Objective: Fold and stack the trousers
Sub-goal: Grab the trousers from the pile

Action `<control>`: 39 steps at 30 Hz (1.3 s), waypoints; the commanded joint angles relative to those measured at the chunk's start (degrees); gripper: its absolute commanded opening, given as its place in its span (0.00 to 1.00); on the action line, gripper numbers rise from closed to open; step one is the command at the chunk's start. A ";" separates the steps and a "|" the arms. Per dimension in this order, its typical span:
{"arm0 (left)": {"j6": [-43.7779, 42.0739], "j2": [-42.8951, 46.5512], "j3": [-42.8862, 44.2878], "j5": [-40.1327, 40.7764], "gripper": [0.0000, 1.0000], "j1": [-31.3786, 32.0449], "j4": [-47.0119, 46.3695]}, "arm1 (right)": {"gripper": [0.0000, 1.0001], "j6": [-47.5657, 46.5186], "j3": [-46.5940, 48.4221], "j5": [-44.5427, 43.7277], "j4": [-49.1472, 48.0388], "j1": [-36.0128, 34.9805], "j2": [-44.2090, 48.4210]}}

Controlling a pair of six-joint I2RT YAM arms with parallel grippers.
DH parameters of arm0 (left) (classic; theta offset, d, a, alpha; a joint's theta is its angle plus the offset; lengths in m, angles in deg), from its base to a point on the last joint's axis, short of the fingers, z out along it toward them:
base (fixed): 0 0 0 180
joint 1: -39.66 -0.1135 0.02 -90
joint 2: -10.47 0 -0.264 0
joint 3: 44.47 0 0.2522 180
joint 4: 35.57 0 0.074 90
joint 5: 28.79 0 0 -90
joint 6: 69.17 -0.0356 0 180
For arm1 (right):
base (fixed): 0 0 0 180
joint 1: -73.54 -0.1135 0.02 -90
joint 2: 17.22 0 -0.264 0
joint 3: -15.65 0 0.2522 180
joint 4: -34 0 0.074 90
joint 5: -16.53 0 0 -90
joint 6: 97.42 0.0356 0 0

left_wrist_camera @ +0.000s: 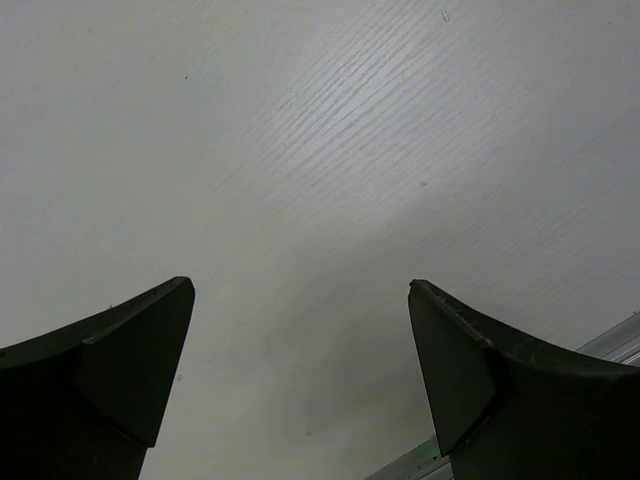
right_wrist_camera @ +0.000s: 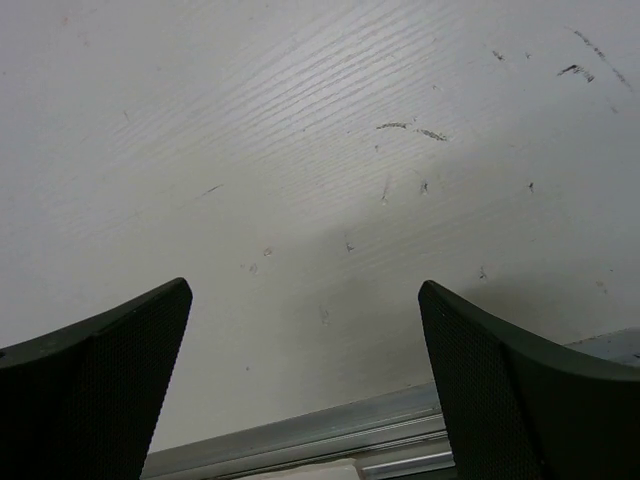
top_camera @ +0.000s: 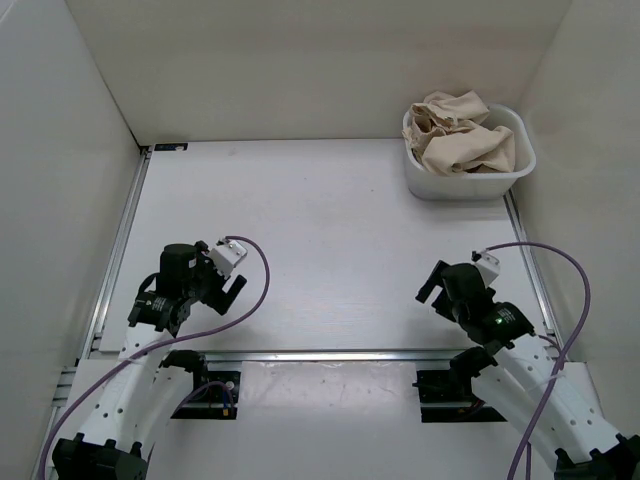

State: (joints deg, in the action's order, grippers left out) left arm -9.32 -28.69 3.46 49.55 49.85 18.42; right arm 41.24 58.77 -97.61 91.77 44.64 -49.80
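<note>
The beige trousers [top_camera: 462, 133] lie crumpled in a white tub [top_camera: 468, 183] at the far right corner of the table. They show only in the top view. My left gripper [top_camera: 234, 290] is open and empty near the front left, far from the tub. In the left wrist view its fingers [left_wrist_camera: 120, 370] spread wide over bare table. My right gripper [top_camera: 432, 285] is open and empty near the front right, well short of the tub. Its fingers [right_wrist_camera: 500, 380] frame bare, scuffed table.
White walls close in the table on the left, back and right. A metal rail [top_camera: 330, 354] runs along the front edge, also seen in the right wrist view [right_wrist_camera: 300, 440]. Another rail [top_camera: 120, 240] runs down the left side.
</note>
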 commanded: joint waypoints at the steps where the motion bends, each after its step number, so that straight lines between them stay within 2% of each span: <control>1: 0.27 0.22 0.63 -1.52 1.00 -0.87 -0.68 | 0.99 0.03 3.31 -3.89 0.90 -0.19 -1.69; 3: 0.27 0.22 0.63 -1.52 1.00 -0.88 -0.68 | 0.99 -4.35 6.91 -4.42 0.90 -0.19 -5.36; 7: 0.27 -0.83 1.15 -2.04 1.00 -0.88 -0.15 | 0.99 -12.43 24.03 -11.44 0.99 -0.19 -15.39; 8: 0.27 -0.83 1.16 -2.05 1.00 -0.88 -0.15 | 0.99 -15.06 32.25 -14.76 -0.05 -0.19 -20.54; 9: 0.27 -1.53 2.03 -2.05 1.00 -0.88 -0.15 | 0.99 -20.57 36.60 -16.45 -0.85 0.34 -23.47; 10: 0.88 -2.41 3.52 -2.05 1.00 -0.88 -0.15 | 0.99 -23.67 40.90 -17.51 -2.59 0.34 -26.63; 11: 0.88 -2.42 4.49 -2.05 1.00 -0.88 0.46 | 0.99 -26.49 50.34 -17.52 -3.13 2.17 -33.53; 12: 0.88 -3.37 5.46 -2.92 1.00 -0.88 0.47 | 0.99 -30.17 55.66 -17.52 -3.14 3.75 -37.26; 13: 0.88 -3.99 7.73 -3.63 1.00 -0.88 0.47 | 0.99 -30.73 61.02 -14.73 -3.14 8.12 -40.95; 14: 0.88 -5.65 8.97 -3.63 1.00 -0.88 0.99 | 0.99 -30.73 70.99 -12.10 -2.36 10.69 -48.03; 16: 0.88 -7.59 13.26 -2.94 1.00 -0.88 0.99 | 0.99 -29.95 79.32 -6.12 -2.35 18.40 -57.53; 17: 1.67 -9.69 14.68 -2.93 1.00 -0.88 0.99 | 0.99 -29.33 86.49 -2.87 -2.35 20.71 -60.64; 19: 2.28 -12.94 17.84 -1.18 1.00 -0.88 0.99 | 0.99 -25.66 94.08 6.96 -1.83 27.28 -71.06; 20: 2.29 -13.92 18.55 -1.17 1.00 -0.88 0.99 | 0.97 -24.33 100.82 10.40 -1.82 28.98 -74.61; 21: 2.29 -14.80 19.08 -1.17 1.00 -0.88 0.99 | 0.95 -22.67 103.59 15.39 -1.82 31.43 -81.09; 24: 2.82 -17.97 19.70 -2.83 1.00 -0.88 1.52 | 0.92 -21.42 108.27 18.77 -6.37 33.47 -90.17; 28: 3.35 -20.25 20.75 -5.04 1.00 -0.88 1.52 | 0.92 -19.92 109.50 21.86 -5.61 34.00 -94.86; 31: 2.73 -20.96 21.98 -5.04 1.00 -0.88 1.52 | 0.91 -18.52 103.98 21.94 -3.93 34.00 -94.86; 33: 2.20 -22.36 22.51 -4.34 1.00 -0.88 1.52 | 0.84 -19.30 101.51 24.48 -3.93 34.00 -94.25; 35: 1.59 -22.98 23.21 -3.72 1.00 -0.88 1.52 | 0.67 -20.19 101.50 24.49 -1.05 34.00 -94.94; 36: 1.59 -22.98 23.22 -3.72 1.00 -0.88 1.52 | 0.36 -20.88 102.20 24.49 -1.03 34.00 -94.95; 38: 1.59 -23.60 24.36 -3.19 1.00 -0.88 1.52 | 0.00 -21.41 102.82 23.97 -0.42 34.00 -94.43; 39: 1.59 -23.60 24.36 -3.19 1.00 -0.88 1.52 | 0.00 -21.42 103.34 23.97 -0.42 34.00 -93.73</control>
State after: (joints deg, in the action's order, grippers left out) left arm -7.22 -52.40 25.32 46.81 49.20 20.04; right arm 20.81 160.02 -75.49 89.76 78.58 -148.22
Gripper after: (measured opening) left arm 1.000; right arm 0.051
